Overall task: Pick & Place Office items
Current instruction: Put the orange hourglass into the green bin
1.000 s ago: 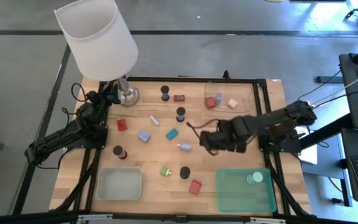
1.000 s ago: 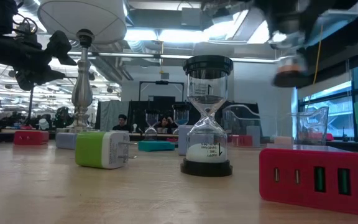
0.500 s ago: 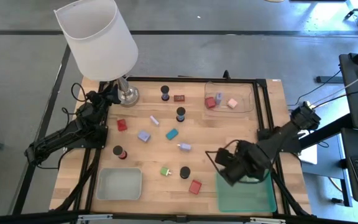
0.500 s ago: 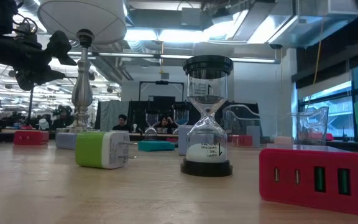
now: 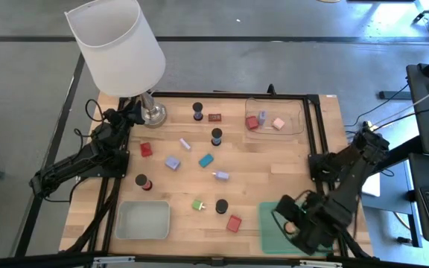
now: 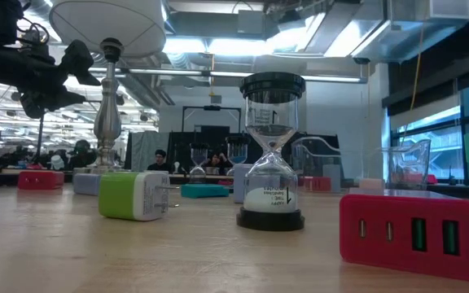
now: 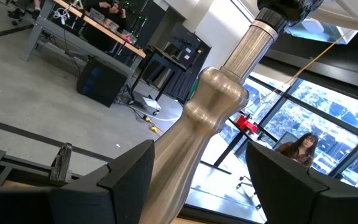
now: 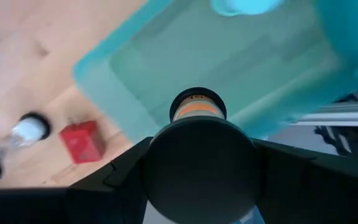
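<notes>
Right gripper [image 5: 295, 223] is over the green tray [image 5: 272, 237] at the near right, fingers pinching an hourglass [image 8: 197, 109]: dark caps, orange sand band, seen end-on in the right wrist view. Green tray holds a pale teal round piece [image 8: 244, 5]. Clear tray [image 5: 295, 112] at far right holds a red block [image 5: 252, 123], a lilac piece [image 5: 262, 117] and a pink block [image 5: 278, 123]. Grey tray [image 5: 122, 223] sits near left. Left gripper [image 7: 197, 180] is parked at the lamp stem [image 7: 213, 115], fingers spread either side of it.
</notes>
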